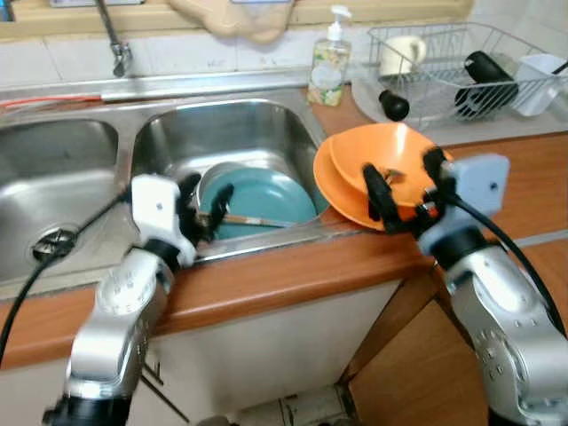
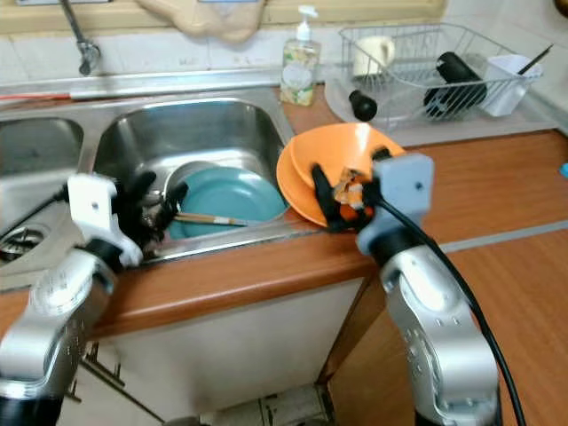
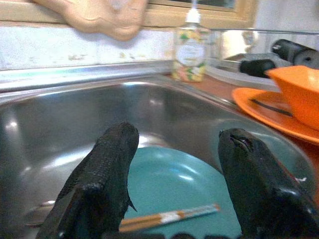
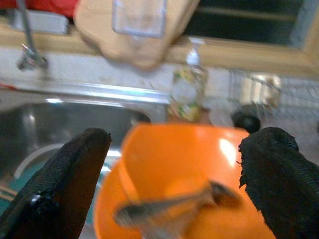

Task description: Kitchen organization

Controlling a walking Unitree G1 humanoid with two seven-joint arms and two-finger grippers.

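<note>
1. Your left gripper (image 1: pixel 206 211) hangs at the near rim of the right sink basin (image 1: pixel 266 124), fingers spread and empty. Just beyond lies a teal plate (image 1: pixel 266 197) with chopsticks (image 3: pixel 169 217) across it; they look light and thin, so pinch them mid-length.
2. Your right gripper (image 1: pixel 406 188) stands open and empty at the orange bowl (image 1: pixel 390 160), which is stacked on an orange plate (image 1: pixel 342 200) at the sink's right edge. A metal utensil (image 4: pixel 169 209) rests inside. The bowl is probably smooth, rigid and slippery; take it by the rim.
3. The wooden counter (image 1: pixel 524 169) runs right.
4. Farther back: a soap bottle (image 1: pixel 330 62), a wire dish rack (image 1: pixel 461 67), and the faucet (image 1: pixel 114 40) far left.
</note>
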